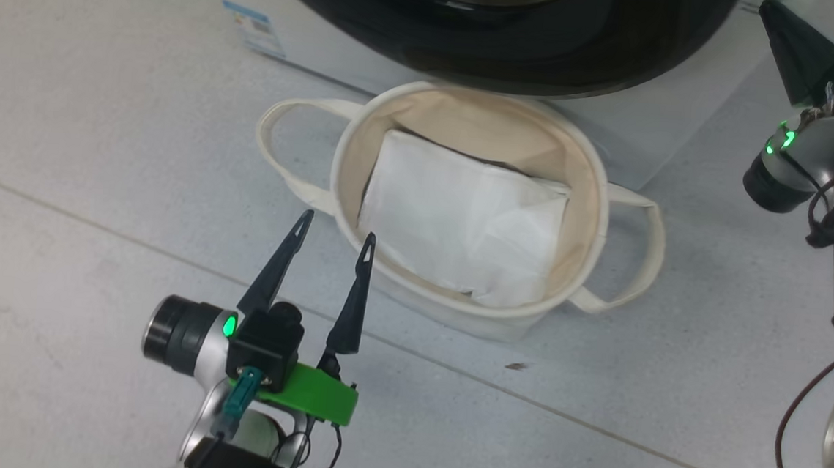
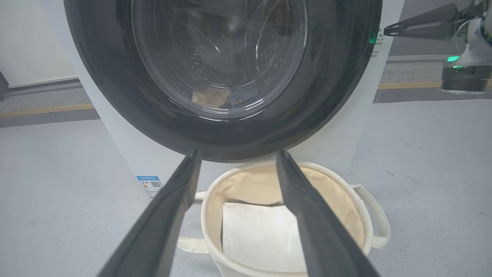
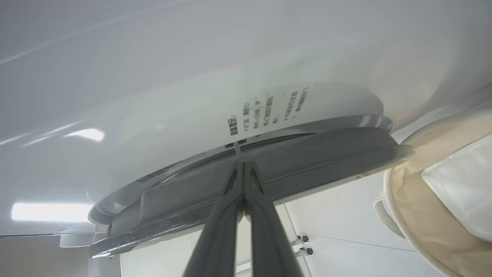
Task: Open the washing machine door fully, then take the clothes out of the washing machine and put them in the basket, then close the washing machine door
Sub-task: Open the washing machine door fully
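The washing machine door (image 2: 338, 77) with its black rim lies closed against the white washing machine (image 2: 127, 154). Dimly through the glass, clothes (image 2: 210, 96) rest at the drum's bottom. The cream basket (image 1: 469, 120) stands on the floor right below the door (image 1: 518, 50). My left gripper (image 1: 338, 227) hangs open and empty just before the basket's near rim, pointing at the door (image 2: 238, 154). My right gripper (image 1: 768, 7) is shut with nothing in it. Its tips (image 3: 242, 163) sit at the door's grey edge (image 3: 307, 154), under the machine's printed text (image 3: 265, 111).
A plain white folded sheet (image 1: 462, 215) lies inside the basket. A small blue label (image 1: 255, 28) marks the machine's lower left corner. Grey floor tiles (image 1: 99, 168) stretch left and in front of the basket.
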Tool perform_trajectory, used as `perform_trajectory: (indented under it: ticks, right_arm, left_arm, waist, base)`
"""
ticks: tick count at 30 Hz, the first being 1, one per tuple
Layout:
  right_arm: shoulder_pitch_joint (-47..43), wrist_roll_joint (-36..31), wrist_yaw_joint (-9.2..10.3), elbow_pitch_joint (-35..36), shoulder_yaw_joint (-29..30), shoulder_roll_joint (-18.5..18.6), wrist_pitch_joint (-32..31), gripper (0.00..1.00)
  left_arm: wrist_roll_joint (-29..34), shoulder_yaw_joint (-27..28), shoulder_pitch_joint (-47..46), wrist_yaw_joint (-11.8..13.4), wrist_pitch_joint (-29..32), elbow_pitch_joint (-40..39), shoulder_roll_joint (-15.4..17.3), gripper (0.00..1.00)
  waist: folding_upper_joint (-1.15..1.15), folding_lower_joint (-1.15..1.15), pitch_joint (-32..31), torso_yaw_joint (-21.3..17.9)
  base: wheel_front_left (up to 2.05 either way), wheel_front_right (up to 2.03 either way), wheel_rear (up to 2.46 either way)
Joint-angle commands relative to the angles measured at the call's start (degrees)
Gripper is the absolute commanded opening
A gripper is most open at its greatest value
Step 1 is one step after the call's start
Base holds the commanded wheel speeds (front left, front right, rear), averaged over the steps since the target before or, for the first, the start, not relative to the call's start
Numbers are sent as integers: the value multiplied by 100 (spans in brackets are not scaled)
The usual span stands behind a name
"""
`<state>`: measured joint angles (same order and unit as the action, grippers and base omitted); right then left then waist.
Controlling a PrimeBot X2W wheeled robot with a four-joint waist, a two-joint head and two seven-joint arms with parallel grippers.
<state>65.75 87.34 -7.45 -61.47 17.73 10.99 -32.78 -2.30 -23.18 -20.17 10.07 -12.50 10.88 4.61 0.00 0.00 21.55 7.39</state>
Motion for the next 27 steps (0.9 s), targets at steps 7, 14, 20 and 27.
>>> perform_trajectory:
  ticks: [7, 14, 20, 27]
  right_arm:
    - [611, -10, -3, -193, -66, 75, -97, 0]
    - [850, 0, -3, -314, -27, 84, 5, 0]
    - [881, 0, -3, -399, -68, 19, -163, 0]
    - [375, -164, -3, -318, -295, -168, -438, 0]
  left_arm:
    - [-69, 81, -188, 48, -114, -61, -4, 100]
    - [-109, 0, -283, 68, -158, -25, -35, 100]
    - [-131, -51, -350, 101, -188, 5, -53, 100]
    - [-191, -46, -297, 135, -218, 103, -30, 100]
  waist:
    - [0, 0, 182, 202]
    - [0, 0, 359, 313]
    - [0, 0, 408, 373]
    - [0, 0, 104, 348]
  base:
    - [0, 0, 0]
    - [0, 0, 0]
    - [0, 0, 0]
    - [0, 0, 0]
